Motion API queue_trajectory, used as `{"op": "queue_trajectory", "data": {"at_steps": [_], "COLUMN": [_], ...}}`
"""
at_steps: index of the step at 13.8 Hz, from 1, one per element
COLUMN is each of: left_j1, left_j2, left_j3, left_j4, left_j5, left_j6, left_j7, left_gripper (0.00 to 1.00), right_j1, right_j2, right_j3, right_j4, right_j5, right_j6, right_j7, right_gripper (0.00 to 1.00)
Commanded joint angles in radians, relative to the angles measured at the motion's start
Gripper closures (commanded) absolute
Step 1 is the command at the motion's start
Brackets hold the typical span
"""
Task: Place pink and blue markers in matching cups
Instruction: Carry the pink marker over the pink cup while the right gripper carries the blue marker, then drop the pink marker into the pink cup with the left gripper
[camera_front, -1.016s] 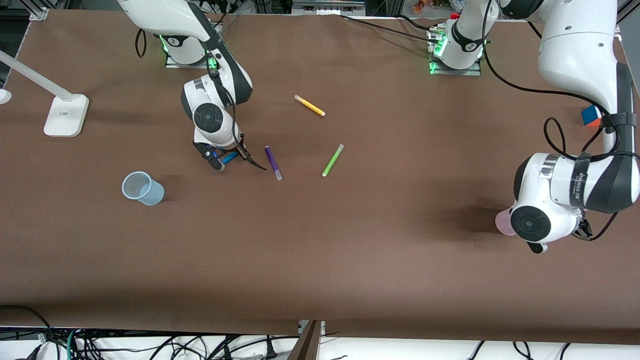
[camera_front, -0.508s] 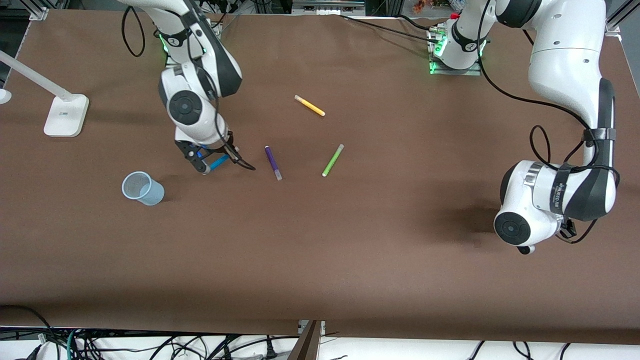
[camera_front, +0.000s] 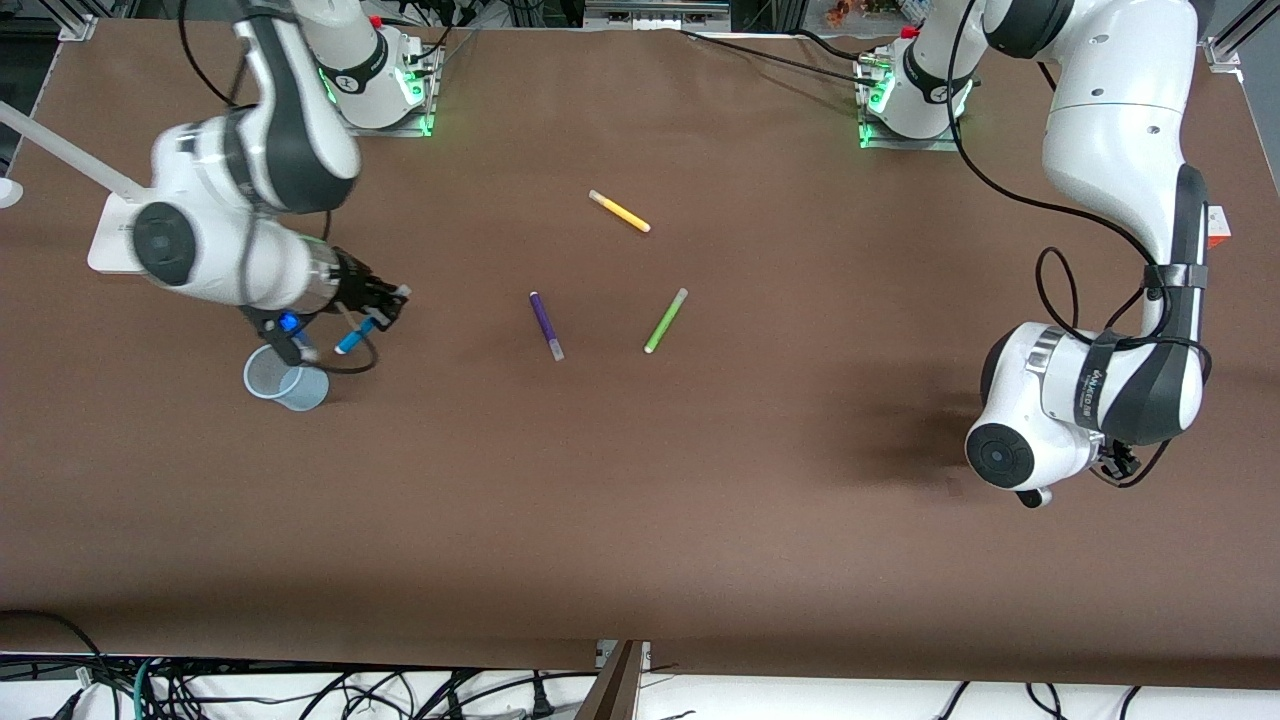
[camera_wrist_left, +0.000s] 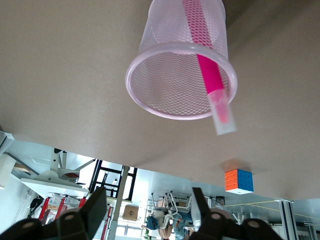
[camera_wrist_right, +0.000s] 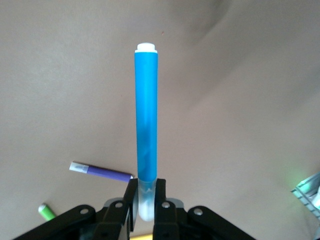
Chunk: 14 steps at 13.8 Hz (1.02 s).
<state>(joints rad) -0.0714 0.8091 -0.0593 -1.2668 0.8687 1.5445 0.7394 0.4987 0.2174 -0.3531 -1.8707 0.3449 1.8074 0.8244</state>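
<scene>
- A brown table (camera_front: 640, 480) fills the front view, with both arm bases along its top edge and cables hanging below its near edge.
- The right gripper (camera_front: 362, 312) is up in the air just beside the blue cup (camera_front: 285, 377), over the table toward the right arm's end.
- Its fingers are closed on the pale cap end of the blue marker (camera_wrist_right: 146, 130); in the right wrist view the blue barrel runs straight out from the fingers to a white end plug.
- The blue cup stands on the table with its rim partly covered by the right gripper's body in the front view.
- The left gripper (camera_wrist_left: 145, 210) is over the pink cup (camera_wrist_left: 180, 75); its fingers are spread apart with nothing between them.
- The pink marker (camera_wrist_left: 210, 85) leans inside the pink cup, its pale cap sticking out past the rim.
- In the front view the left arm's wrist hides the pink cup, which sits toward the left arm's end of the table.
- A purple marker (camera_front: 546, 325) and a green marker (camera_front: 665, 320) lie near the table's middle, well apart from both cups.
- A yellow marker (camera_front: 619, 211) lies farther from the front camera than those two.
- A colour cube (camera_wrist_left: 238, 180) rests on the table well away from the pink cup.
- A white lamp base (camera_front: 110, 230) stands at the right arm's end.
</scene>
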Motion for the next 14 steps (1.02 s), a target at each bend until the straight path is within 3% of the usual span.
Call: {"op": "queue_trajectory", "data": {"at_steps": [1,2,8,11,14], "left_j1": [-0.007,-0.007,-0.010,-0.007,0.044], "left_j2": [-0.063,-0.108,-0.307,-0.401,-0.520], "left_j3": [-0.004,-0.004,-0.014,-0.077,-0.077], "left_j4": [-0.005,-0.002,-0.011,-0.013,-0.051], "left_j5": [-0.054,-0.138,-0.589,-0.666,-0.796], "left_j6": [-0.012,-0.012,-0.064,-0.073,-0.080], "left_j7": [-0.032,-0.067,-0.462,-0.638,-0.646], "left_gripper": [0.00,0.00,0.00,0.00,0.00], "right_j1": [-0.005,-0.034,-0.251,-0.276,-0.334], "right_j2": [0.019,0.026,0.143,0.160,0.195], "right_j3": [-0.134,-0.162,-0.162,-0.162,-0.161], "right_j4": [0.030,0.028,0.027,0.025,0.028], "right_j5": [0.118,0.176,0.406,0.430,0.463], "right_j6": [-0.077,-0.101,-0.239,-0.269,-0.318], "right_j7": [-0.230,-0.301,-0.536,-0.573,-0.631], "right_gripper": [1.00,1.00,1.00,1.00,1.00]}}
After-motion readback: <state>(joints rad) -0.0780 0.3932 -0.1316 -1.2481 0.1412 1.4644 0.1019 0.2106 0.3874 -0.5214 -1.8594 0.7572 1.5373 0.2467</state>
